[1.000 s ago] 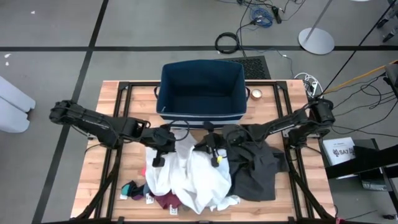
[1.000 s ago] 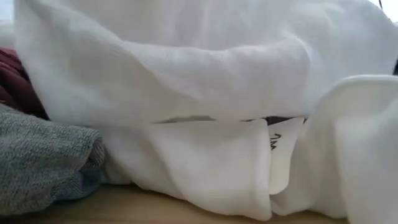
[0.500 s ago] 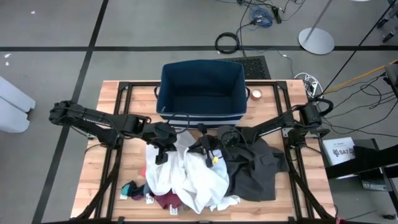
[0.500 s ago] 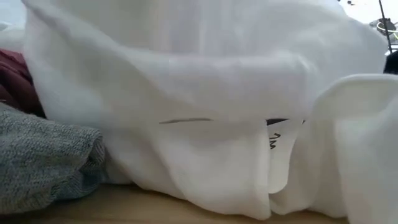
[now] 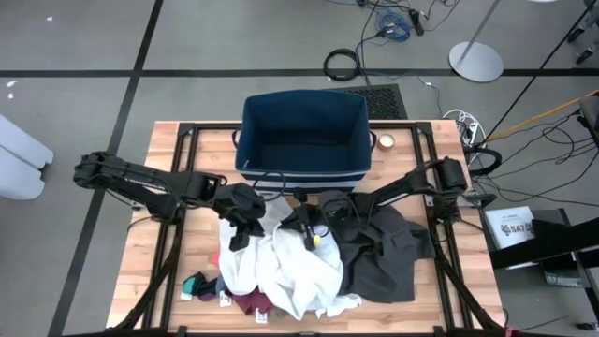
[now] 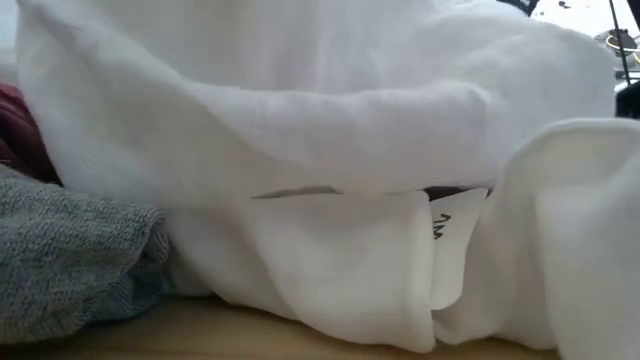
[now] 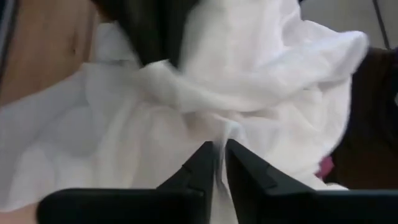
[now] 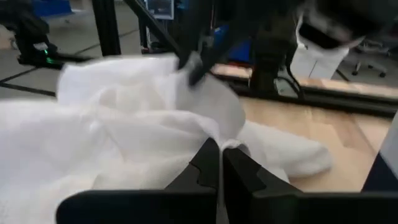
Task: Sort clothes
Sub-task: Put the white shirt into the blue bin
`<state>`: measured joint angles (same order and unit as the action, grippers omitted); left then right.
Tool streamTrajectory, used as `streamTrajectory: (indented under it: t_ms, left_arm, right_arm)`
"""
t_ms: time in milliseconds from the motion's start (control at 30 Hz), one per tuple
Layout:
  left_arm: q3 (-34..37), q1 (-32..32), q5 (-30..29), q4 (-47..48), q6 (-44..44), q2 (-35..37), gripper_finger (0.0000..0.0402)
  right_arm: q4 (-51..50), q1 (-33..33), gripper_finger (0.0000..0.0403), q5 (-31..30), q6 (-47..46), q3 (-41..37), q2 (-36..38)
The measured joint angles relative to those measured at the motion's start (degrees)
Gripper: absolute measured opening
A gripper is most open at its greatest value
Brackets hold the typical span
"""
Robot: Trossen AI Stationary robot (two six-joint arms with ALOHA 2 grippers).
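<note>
Near the bin [image 5: 304,140], both arms on the white garment [image 5: 295,262].
Right gripper [image 8: 221,163] pinched tight on a white fold; left gripper [image 7: 221,163] nearly closed, fabric between the tips, grip uncertain. Garment tops the clothes pile, dark grey garment [image 5: 384,257] at right. Lift both together, level, so it clears the pile.

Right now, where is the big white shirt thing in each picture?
High view: the white garment lies below the blue bin.
Low view: it fills most of the picture.
Left wrist view: across the middle.
Right wrist view: on the left.
Shared landmark: the wooden table.
</note>
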<state>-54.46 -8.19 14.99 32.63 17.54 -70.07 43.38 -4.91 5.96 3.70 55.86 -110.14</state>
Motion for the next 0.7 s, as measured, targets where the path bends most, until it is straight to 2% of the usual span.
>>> streamTrajectory:
  t_ms: [167,367,533,700]
  left_arm:
    - [0.0,0.0,-0.7,0.4,-6.6,2.0,0.0109]
    - [-0.1,-0.1,-8.0,5.4,-21.1,2.6,0.0156]
    - [-0.1,-0.2,-8.4,5.5,-25.5,1.8,0.0164]
    - [-0.1,-0.3,-8.1,5.5,-28.6,1.8,0.0164]
  right_arm:
    - [1.0,0.0,0.0,-0.1,-2.0,2.2,-4.7]
    - [-1.6,-0.6,0.0,1.1,-2.6,6.0,-8.2]
    - [-8.2,-1.2,0.0011,1.7,1.0,9.2,-7.6]
    - [-14.2,-1.8,0.0065,1.5,6.0,12.5,-7.3]
